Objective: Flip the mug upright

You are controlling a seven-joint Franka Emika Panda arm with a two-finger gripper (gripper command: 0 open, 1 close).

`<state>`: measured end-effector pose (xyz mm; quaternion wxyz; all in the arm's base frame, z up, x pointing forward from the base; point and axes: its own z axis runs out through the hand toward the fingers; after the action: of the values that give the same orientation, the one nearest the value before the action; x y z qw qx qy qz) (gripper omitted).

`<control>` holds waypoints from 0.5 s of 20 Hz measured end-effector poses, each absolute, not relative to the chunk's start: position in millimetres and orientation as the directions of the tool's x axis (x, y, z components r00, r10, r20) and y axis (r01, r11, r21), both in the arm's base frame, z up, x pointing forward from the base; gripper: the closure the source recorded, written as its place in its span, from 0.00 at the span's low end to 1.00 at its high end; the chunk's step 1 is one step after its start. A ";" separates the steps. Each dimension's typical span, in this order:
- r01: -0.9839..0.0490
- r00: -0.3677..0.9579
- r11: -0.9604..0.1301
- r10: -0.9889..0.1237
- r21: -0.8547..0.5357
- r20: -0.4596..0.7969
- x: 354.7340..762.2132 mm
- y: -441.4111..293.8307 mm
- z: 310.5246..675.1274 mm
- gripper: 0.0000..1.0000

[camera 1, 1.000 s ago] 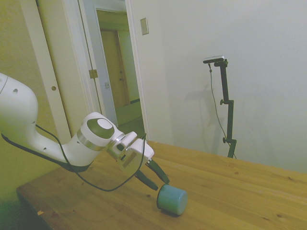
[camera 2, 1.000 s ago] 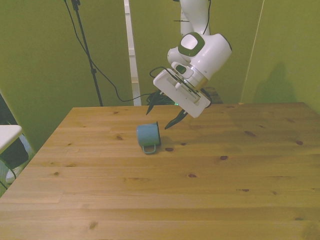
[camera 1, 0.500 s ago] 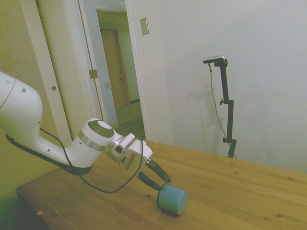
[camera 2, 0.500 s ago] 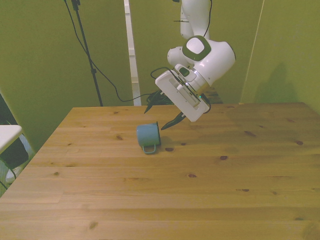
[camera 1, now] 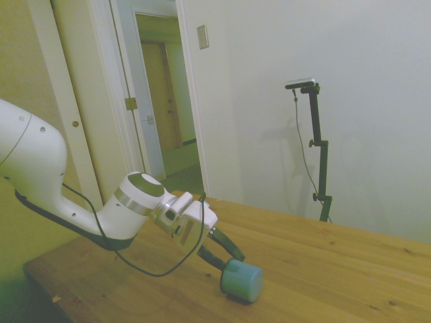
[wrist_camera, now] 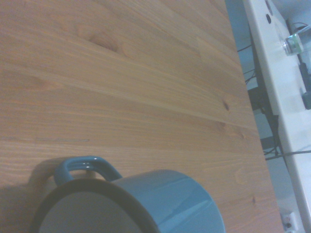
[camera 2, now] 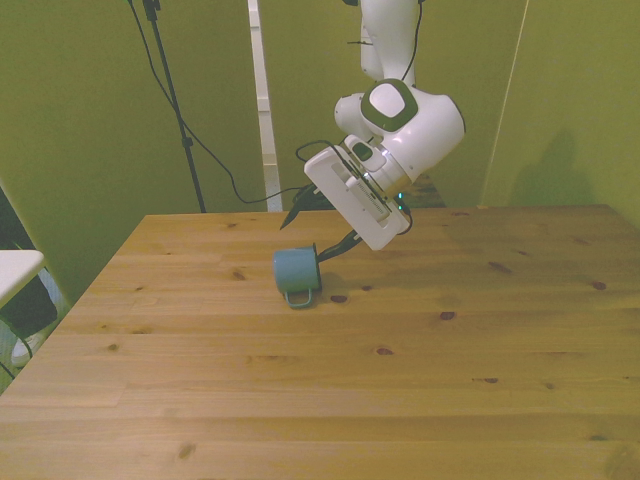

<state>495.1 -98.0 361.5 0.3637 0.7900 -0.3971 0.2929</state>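
The light-blue mug (camera 2: 295, 271) lies on its side on the wooden table (camera 2: 400, 380), its handle (camera 2: 298, 298) against the tabletop on the near side. Its dark-rimmed mouth faces my gripper (camera 2: 305, 244). The gripper is open and tilted down, with its fingertips just behind the rim, one on either side. From the side, the gripper (camera 1: 228, 259) hangs right at the mug (camera 1: 241, 280), whose closed base points away from it. The wrist view shows the mug (wrist_camera: 167, 199) close up, with its rim and handle (wrist_camera: 86, 168).
The mug lies toward the far left part of the table in the front view. A white surface (camera 2: 12, 270) stands off the table's left edge there. An open doorway (camera 1: 168, 108) shows behind the arm in the side view.
The gripper has come down and closer to the mug's mouth, still open. The mug has not moved.
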 end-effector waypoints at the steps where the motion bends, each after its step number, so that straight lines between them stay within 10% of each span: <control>1: -0.844 0.509 -0.413 -0.415 0.342 0.754 496.7 -102.0 360.4 0.00; 2: -0.847 0.506 -0.407 -0.417 0.342 0.755 498.9 -105.5 359.7 0.00; 3: -0.849 0.503 -0.402 -0.419 0.342 0.756 500.8 -108.3 359.0 1.00; 10: -0.858 0.489 -0.391 -0.421 0.333 0.764 508.6 -112.6 362.8 1.00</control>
<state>508.6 -112.6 362.8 0.3692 0.7798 -0.4099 0.2959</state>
